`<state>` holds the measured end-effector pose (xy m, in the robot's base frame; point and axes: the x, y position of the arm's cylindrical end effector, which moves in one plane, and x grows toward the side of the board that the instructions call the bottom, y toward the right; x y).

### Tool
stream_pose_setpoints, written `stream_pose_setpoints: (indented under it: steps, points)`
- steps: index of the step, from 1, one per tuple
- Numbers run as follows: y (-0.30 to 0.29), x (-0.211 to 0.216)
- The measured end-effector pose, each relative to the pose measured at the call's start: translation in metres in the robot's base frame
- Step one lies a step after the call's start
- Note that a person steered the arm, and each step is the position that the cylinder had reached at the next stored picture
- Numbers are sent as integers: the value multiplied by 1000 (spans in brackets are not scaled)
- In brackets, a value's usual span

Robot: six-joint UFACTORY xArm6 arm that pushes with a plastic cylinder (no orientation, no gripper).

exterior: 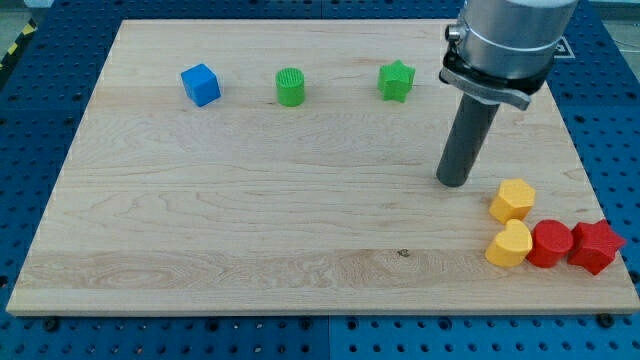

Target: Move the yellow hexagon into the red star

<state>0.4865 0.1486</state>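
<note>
The yellow hexagon [512,200] lies on the wooden board [250,230] at the view's right, just above the yellow heart [510,244]. The red star [596,246] sits at the board's right edge, with a red cylinder [550,244] between it and the yellow heart. The three lower blocks form a touching row. My tip [453,182] rests on the board to the upper left of the yellow hexagon, a short gap apart from it.
A blue cube [200,84], a green cylinder [290,87] and a green star [396,81] stand in a row near the view's top. The arm's grey body [508,45] hides the blue block at the top right.
</note>
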Motion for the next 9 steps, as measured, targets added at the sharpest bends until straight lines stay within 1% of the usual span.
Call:
stream_pose_setpoints:
  steps: [1,2,3,4,5,6,7,9]
  points:
    - [57,8]
    - [101,8]
    - [90,8]
    - [35,9]
    - [17,19]
    - [42,33]
    - [75,34]
    - [122,34]
